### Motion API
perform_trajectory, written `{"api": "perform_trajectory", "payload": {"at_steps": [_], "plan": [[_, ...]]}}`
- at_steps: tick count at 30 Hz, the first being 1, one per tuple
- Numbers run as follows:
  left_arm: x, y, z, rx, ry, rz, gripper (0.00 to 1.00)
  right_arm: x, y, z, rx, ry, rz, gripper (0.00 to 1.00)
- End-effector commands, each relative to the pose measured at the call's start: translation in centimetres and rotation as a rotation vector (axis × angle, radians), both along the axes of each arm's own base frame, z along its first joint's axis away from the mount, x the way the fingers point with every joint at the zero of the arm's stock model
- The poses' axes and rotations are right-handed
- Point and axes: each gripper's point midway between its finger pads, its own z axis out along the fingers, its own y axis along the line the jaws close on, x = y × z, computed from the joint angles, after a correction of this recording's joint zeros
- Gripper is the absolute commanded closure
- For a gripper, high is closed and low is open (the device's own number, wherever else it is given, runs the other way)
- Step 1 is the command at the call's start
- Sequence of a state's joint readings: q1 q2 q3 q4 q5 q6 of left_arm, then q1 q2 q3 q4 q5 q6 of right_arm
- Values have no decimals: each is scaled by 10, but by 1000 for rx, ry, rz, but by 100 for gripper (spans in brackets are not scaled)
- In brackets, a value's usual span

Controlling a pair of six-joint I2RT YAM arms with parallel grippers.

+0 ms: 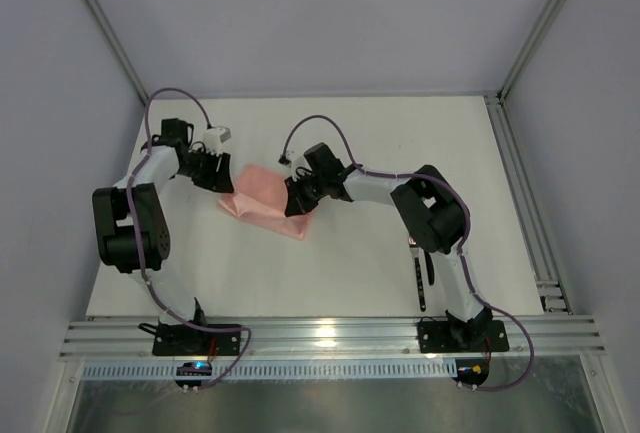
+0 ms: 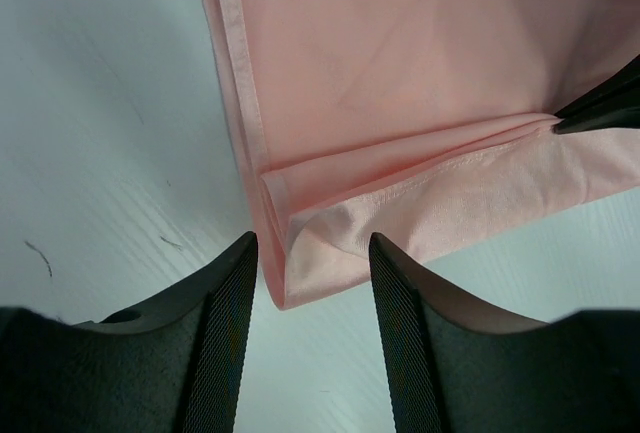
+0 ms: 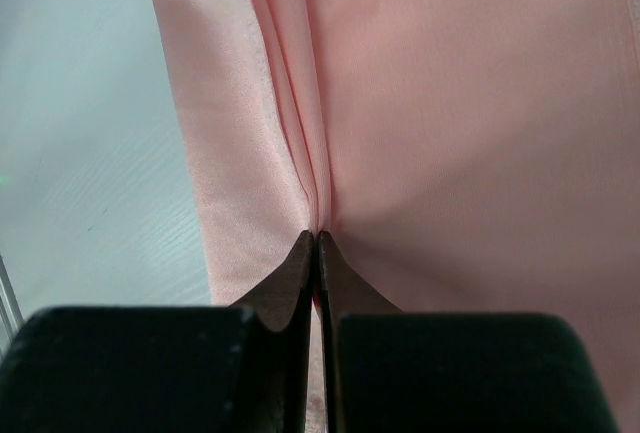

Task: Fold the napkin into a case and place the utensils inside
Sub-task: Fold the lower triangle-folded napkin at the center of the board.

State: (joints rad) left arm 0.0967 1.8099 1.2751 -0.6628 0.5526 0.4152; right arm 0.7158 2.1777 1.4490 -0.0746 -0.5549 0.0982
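Seen from above, the salmon-pink napkin (image 1: 262, 205) lies folded on the white table (image 1: 340, 273), left of centre. The left gripper (image 1: 218, 178) is at its left edge and the right gripper (image 1: 298, 199) is on its right part. The dark utensils (image 1: 421, 281) lie near right, beside the right arm. In the left wrist view, the jaws stand apart, released, straddling a folded corner. In the right wrist view, the jaws are clenched, pinching a raised fold of the napkin.
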Motion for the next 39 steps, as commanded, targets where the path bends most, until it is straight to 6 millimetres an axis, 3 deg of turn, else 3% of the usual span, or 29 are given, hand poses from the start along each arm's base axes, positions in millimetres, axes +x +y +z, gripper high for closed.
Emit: {"api": "perform_trajectory", "payload": {"at_steps": [1,5,8,12,18,19,21,23,27,39], "plan": [[7,1,20,-54,-29,33,49,3,1,14,32,-50,27,96],[29,3,22,-5,-56,73,49,3,0,15,21,-66,36,96],[32,-15,15,-11,-23,24,49,3,1,23,40,-72,43,96],[27,-24,4,-9,1,-11,43,0,3,34,67,-81,49,96],[73,-8,4,98,-32,84,40,4,1,39,59,-107,41,96],[71,-7,-9,105,12,87,42,4,1,37,55,-100,43,96],[75,-4,-15,135,17,93,45,4,1,37,54,-100,43,96],[69,-21,-28,166,41,33,53,5,0,38,49,-108,40,96],[58,-27,-45,198,94,-4,67,7,-2,40,34,-120,28,96],[50,-23,-61,252,110,-55,93,26,-8,59,2,-183,-67,96]]}}
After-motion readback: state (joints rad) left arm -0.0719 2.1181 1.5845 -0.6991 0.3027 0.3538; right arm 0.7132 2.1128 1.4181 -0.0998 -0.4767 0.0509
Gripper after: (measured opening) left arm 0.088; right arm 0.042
